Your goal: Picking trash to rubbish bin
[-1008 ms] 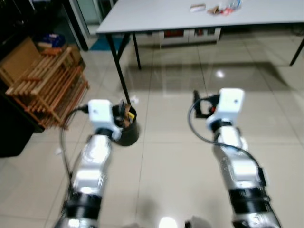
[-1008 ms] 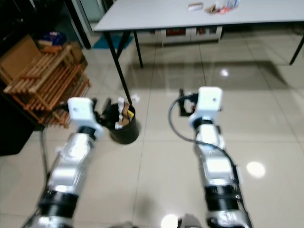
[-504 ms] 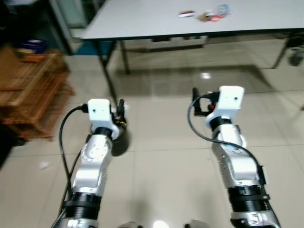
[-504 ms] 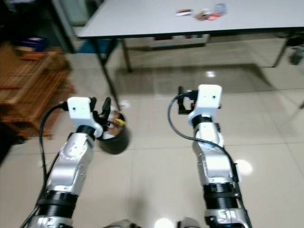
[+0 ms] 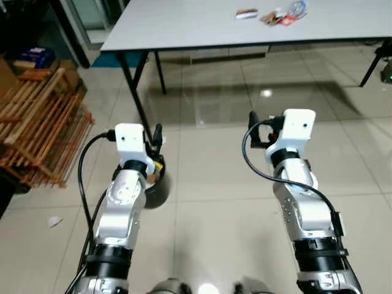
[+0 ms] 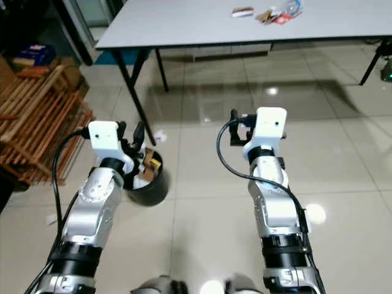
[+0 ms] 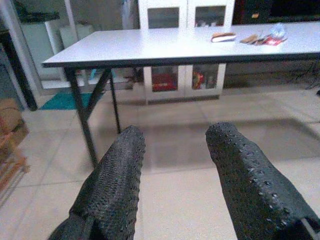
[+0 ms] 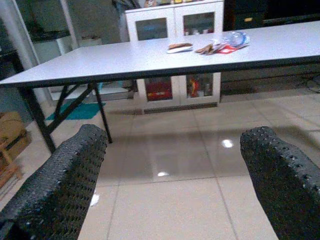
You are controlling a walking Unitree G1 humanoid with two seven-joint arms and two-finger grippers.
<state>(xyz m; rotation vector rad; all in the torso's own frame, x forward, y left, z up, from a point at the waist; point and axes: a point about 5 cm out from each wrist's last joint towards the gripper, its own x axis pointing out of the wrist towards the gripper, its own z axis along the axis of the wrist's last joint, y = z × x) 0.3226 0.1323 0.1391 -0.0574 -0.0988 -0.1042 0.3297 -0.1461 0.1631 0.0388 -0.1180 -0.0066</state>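
Table: a long grey table (image 5: 184,24) fills the upper part of the head views, black legs running down to a glossy tiled floor (image 5: 208,177).
Rack: a slatted wooden rack (image 5: 37,131) leans at the left edge.
Arms: both silver arms reach up from the bottom edge, left arm lower left, right arm lower right.
Bin: the black rubbish bin (image 6: 147,187) sits low and left of centre, just beside the table leg, already holding cardboard and yellow scraps.
Left gripper: the left gripper (image 7: 172,185) is held level well above the bin, fingers parted and empty.
Right gripper: the right gripper (image 8: 172,175) is held mid-frame over bare floor, fingers spread wide, holding nothing.
Trash: a small heap of wrappers (image 5: 278,13) lies at the top of the frame, right of centre, on the tabletop.
Floor scrap: a white scrap (image 5: 54,221) lies at lower left.
Handling: the wrappers look light, thin and crinkly, likely to slide on the smooth top; I would pinch one by a raised fold or edge rather than press it flat.
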